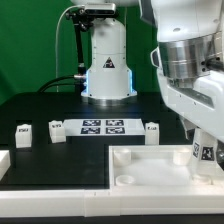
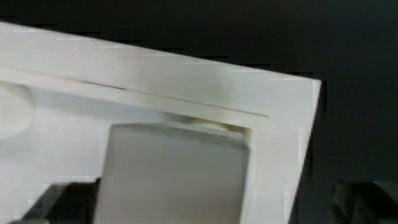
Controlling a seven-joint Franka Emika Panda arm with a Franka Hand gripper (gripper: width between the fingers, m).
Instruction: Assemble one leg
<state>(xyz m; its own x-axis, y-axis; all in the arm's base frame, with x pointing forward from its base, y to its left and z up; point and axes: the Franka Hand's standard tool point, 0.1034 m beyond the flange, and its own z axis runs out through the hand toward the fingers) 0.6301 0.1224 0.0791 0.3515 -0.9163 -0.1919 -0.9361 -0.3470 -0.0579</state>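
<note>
Gripper (image 1: 203, 148) is opening around the leg (image 1: 207, 153), which stands upright at a corner of the white panel (image 1: 150, 165). Judged: insertion is under way, seating is unconfirmed and tightening remains to be done. Three spare legs (image 1: 57, 131) lie well away from the gripper, beside the marker board (image 1: 103, 126). Both views show the leg's end at the corner socket (image 2: 214, 125); only the exterior view shows the spare legs.

From here the arm (image 1: 190, 60) runs out past the exterior view's top and right edges. The gripper (image 1: 203, 152) sits hard by that right edge, and its jaws are opening. The white panel (image 1: 150, 165) is cut off there too. The wrist view is blurred, and its grey finger (image 2: 169, 170) leaves the picture.
</note>
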